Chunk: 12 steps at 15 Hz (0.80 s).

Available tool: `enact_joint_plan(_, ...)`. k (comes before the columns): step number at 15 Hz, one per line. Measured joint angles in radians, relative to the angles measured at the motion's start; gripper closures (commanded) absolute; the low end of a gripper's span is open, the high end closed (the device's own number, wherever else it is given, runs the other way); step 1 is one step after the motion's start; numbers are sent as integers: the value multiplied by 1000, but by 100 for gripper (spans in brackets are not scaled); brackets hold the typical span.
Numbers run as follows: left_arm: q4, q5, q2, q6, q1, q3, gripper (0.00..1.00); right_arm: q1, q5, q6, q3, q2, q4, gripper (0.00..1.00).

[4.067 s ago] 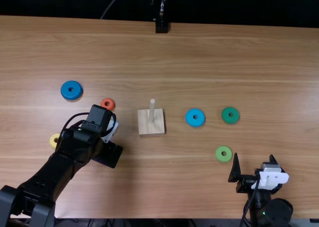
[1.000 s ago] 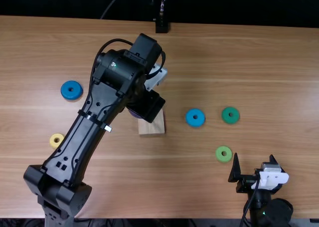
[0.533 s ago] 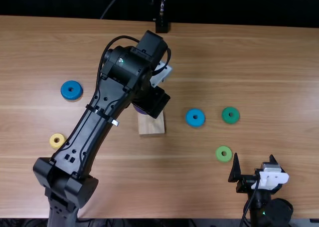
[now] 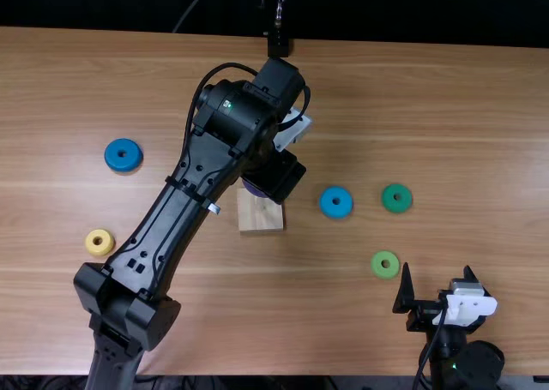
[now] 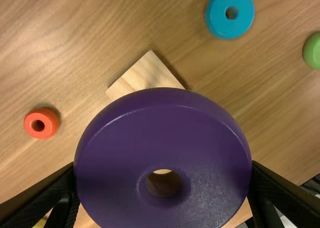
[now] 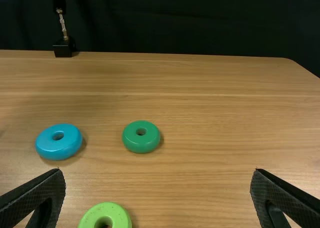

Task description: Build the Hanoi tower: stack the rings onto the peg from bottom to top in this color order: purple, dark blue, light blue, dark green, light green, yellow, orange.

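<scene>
My left gripper (image 4: 279, 177) is over the far part of the wooden base (image 4: 260, 214). In the left wrist view the left gripper (image 5: 164, 170) is shut on the purple ring (image 5: 170, 123), which covers part of the base (image 5: 147, 76). A pale sliver shows in the ring's hole; I cannot tell if it is the peg. The dark blue ring (image 4: 123, 155), yellow ring (image 4: 99, 242), light blue ring (image 4: 335, 202), dark green ring (image 4: 396, 198), light green ring (image 4: 385, 265) and orange ring (image 5: 41, 123) lie on the table. My right gripper (image 4: 437, 274) stands open and empty; likewise the right gripper (image 6: 158, 172).
The left arm crosses the table's left half between the yellow ring and the base. A black stand (image 4: 278, 43) is at the wooden table's (image 4: 412, 90) far edge. Light blue and dark green rings lie right of the base, with light green nearer the right gripper.
From the near left, my left gripper has swung far and right to the base, and over the last second it has drifted farther right with the purple ring. The right arm has stayed still.
</scene>
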Motion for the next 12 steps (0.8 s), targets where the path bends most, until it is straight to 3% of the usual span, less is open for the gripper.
enact_joint_plan(12, 0, 1, 20, -6, 20, 0, 70, 0, 1, 0, 0, 0, 1, 0)
